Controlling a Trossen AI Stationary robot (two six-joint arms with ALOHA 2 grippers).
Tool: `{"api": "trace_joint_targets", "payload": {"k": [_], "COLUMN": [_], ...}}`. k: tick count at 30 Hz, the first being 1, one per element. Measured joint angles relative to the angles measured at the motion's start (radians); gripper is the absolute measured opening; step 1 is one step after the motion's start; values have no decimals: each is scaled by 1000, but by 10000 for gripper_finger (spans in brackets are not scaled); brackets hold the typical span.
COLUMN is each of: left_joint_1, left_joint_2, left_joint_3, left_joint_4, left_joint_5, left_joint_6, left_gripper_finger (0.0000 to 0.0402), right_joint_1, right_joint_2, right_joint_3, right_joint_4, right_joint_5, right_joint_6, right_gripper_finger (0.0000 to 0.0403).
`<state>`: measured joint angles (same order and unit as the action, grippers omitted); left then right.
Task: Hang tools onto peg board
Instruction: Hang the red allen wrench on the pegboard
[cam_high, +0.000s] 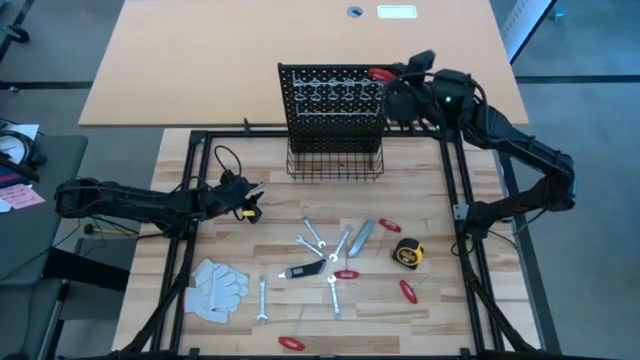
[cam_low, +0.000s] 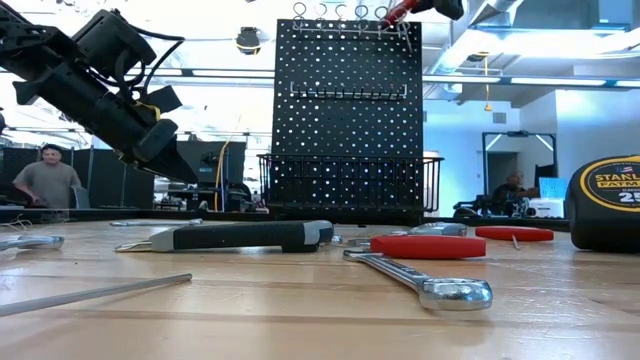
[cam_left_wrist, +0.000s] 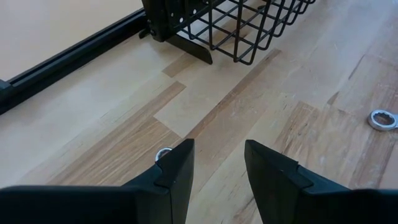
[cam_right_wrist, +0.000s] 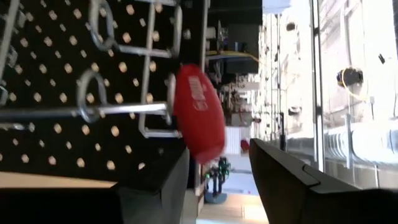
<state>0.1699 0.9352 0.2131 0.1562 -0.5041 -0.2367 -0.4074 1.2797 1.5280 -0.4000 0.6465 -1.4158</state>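
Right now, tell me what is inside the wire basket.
The wire basket looks empty in the high view; its floor nearest the peg board is hidden by the panel's lean.

Peg board (cam_high: 333, 108) stands at table's far edge w/ tools (cam_high: 335, 262) lying in front, gloves (cam_high: 217, 289) left.

White work gloves (cam_high: 217, 288) lie on the wooden bench (cam_high: 420, 330) toward seven o'clock; a tan table (cam_high: 200, 60) stands beyond at twelve; a person (cam_low: 40, 180) sits far behind the bench.
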Motion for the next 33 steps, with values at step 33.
{"api": "trace_joint_targets", "payload": {"k": [33], "left_joint_1": [-42], "left_joint_2": [0], "left_joint_3": [1], "left_joint_4": [66], "left_joint_5": [1], "left_joint_6": [-11], "left_gripper_finger": [138], "right_joint_1": [624], "right_joint_2": [-15], "right_joint_3": [-339], "right_joint_4": [-490], "right_joint_5": [-522], "right_joint_6": [1533], "right_gripper_finger": [156]}}
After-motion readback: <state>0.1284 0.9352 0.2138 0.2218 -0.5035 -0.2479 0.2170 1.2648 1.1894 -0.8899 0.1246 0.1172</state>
